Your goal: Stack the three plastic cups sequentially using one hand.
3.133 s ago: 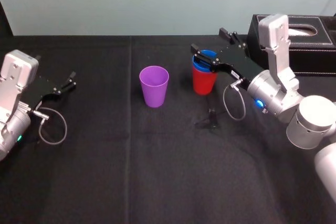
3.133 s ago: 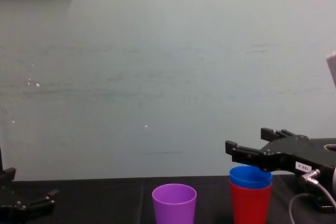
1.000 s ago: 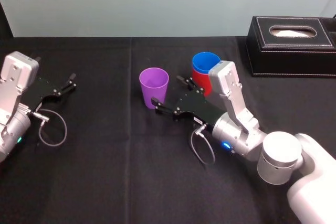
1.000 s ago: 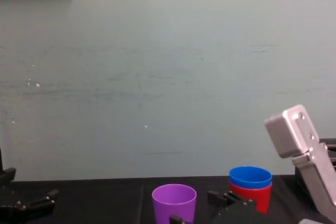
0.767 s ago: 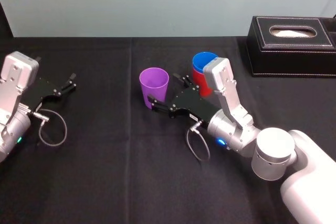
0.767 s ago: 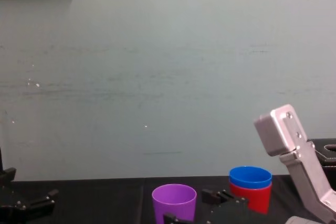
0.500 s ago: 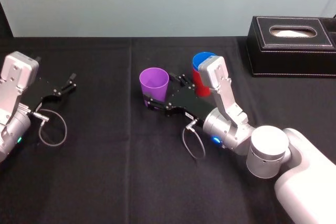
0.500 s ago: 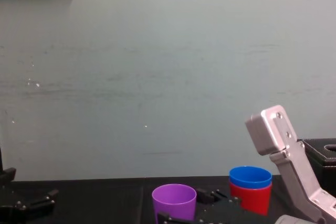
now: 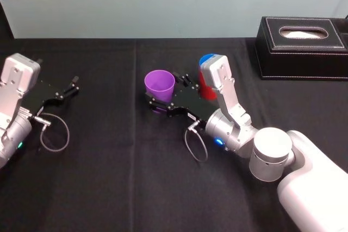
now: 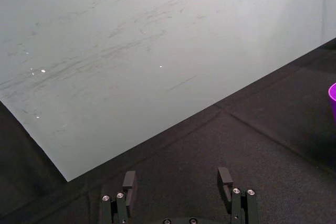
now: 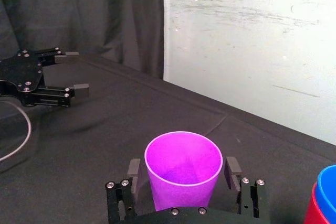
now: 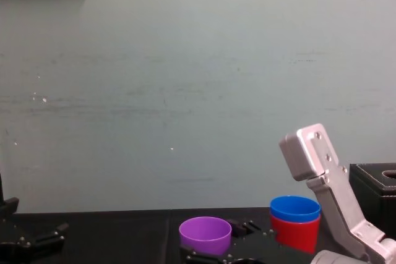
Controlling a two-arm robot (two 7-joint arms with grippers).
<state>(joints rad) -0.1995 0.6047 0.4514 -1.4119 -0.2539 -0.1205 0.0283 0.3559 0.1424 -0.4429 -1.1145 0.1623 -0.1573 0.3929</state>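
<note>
The purple cup [image 9: 159,82] stands upright on the black cloth, left of the stack. My right gripper [image 9: 164,88] is open and straddles it low down. In the right wrist view one finger [image 11: 133,169] stands on each side of the purple cup [image 11: 184,167] with a thin gap. The blue cup [image 9: 205,60] sits nested inside the red cup [image 9: 205,89], partly hidden behind my right wrist. From the chest the purple cup [image 12: 205,234] stands left of the blue and red stack. My left gripper [image 9: 66,89] is parked open at far left.
A black box with white stitching [image 9: 302,39] stands at the back right, behind the cup stack. A pale wall closes off the table's far edge. Bare black cloth [image 9: 109,161] stretches across the front and between the two arms.
My right gripper has slid left from beside the blue-and-red stack until its open fingers flank the purple cup. The cups and my left arm have not moved.
</note>
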